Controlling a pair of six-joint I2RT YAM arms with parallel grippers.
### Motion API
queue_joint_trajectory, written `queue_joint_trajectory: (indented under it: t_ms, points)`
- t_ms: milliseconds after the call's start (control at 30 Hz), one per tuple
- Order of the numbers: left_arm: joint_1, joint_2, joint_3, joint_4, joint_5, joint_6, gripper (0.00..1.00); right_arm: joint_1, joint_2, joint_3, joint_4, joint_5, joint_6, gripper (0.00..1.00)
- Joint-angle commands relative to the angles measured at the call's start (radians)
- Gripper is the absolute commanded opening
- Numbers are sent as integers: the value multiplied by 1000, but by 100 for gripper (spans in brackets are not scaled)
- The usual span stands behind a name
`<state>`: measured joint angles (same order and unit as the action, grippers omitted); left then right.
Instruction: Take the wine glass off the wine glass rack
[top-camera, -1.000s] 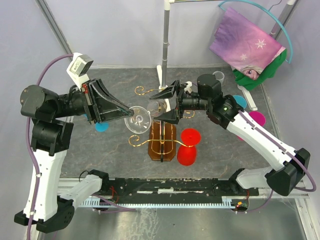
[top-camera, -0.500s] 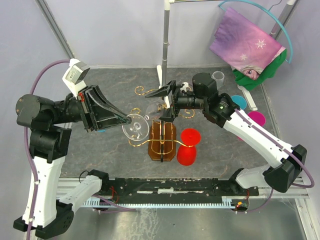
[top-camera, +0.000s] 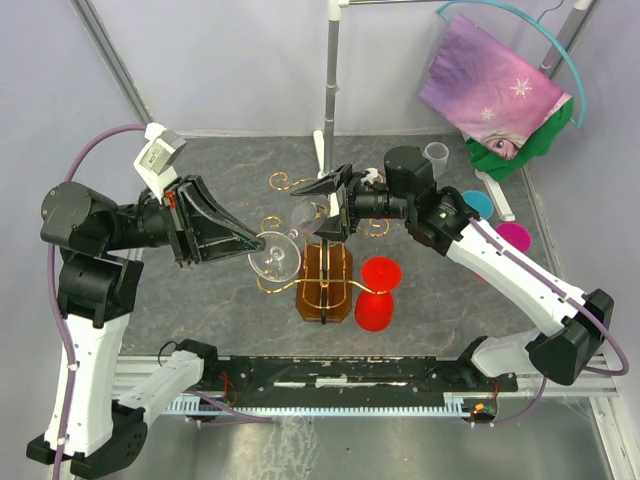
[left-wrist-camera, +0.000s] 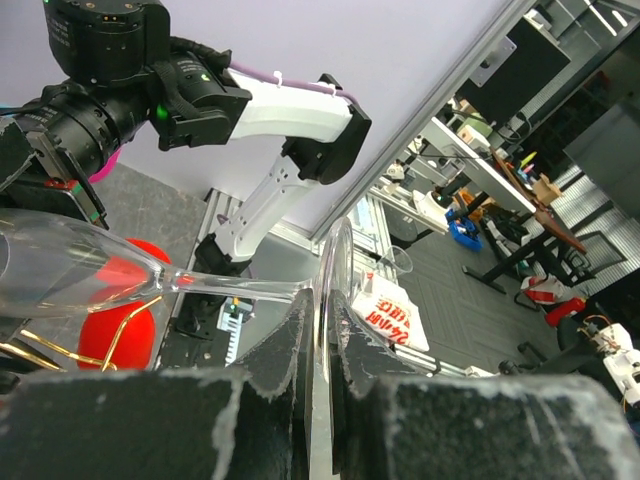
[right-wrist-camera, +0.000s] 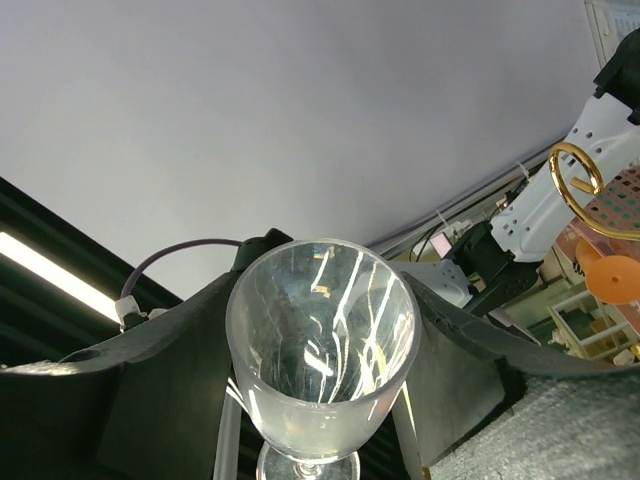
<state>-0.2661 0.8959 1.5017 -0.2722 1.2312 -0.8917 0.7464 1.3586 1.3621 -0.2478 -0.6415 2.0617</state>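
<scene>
A clear wine glass (top-camera: 276, 256) lies tipped on its side above the gold wire rack with its amber base (top-camera: 325, 282). My left gripper (top-camera: 255, 243) is shut on the glass's foot, which shows edge-on between the fingers in the left wrist view (left-wrist-camera: 324, 290). The stem runs away to the bowl (left-wrist-camera: 50, 270). My right gripper (top-camera: 300, 213) is open, its fingers either side of the bowl (right-wrist-camera: 320, 340); I cannot tell if they touch it. A red wine glass (top-camera: 377, 295) hangs on the rack's right arm.
A grey upright pole (top-camera: 330, 90) stands behind the rack. A purple cloth (top-camera: 490, 90), a clear cup (top-camera: 436, 153), a blue disc (top-camera: 478, 203) and a pink one (top-camera: 515, 237) are at the back right. A blue object (top-camera: 205, 253) lies under my left arm.
My right gripper has barely moved, and its open fingers still flank the glass's bowl. My left gripper, still holding the foot, has shifted slightly toward the near side.
</scene>
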Motion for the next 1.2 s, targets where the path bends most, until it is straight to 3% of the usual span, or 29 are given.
queue_joint_trajectory:
  t_ms: [0, 167, 300, 367, 500, 600, 733, 900, 1033, 1167]
  points:
    - [0, -7, 27, -54, -3, 66, 3, 8, -38, 25, 52, 11, 26, 67]
    - [-1, -2, 45, -56, -4, 60, 3, 8, -57, -17, 53, 30, 25, 55]
    - [-1, -3, 42, -56, -5, 55, 6, 8, -61, -22, 64, 40, 19, 53]
    - [-2, -5, 37, -56, -5, 54, 16, 8, -59, -16, 70, 41, 16, 51]
    - [-2, -10, 41, -55, -12, 54, 61, 7, -63, -12, 76, 51, 8, 48]
    - [-1, -14, 48, -53, -20, 53, 79, -5, -59, -14, 89, 48, 4, 47]
    - [-1, -21, 53, -47, -26, 44, 82, -61, -55, 9, 77, 26, -38, 46]
    - [-1, -40, 49, -48, -47, 38, 83, -256, -30, 119, -37, -45, -196, 44]
    - [-2, -49, 49, -54, -62, 36, 83, -450, 19, 273, -176, -96, -379, 43]
    - [-1, -58, 46, -76, -82, 43, 83, -607, 125, 512, -448, -95, -678, 43]
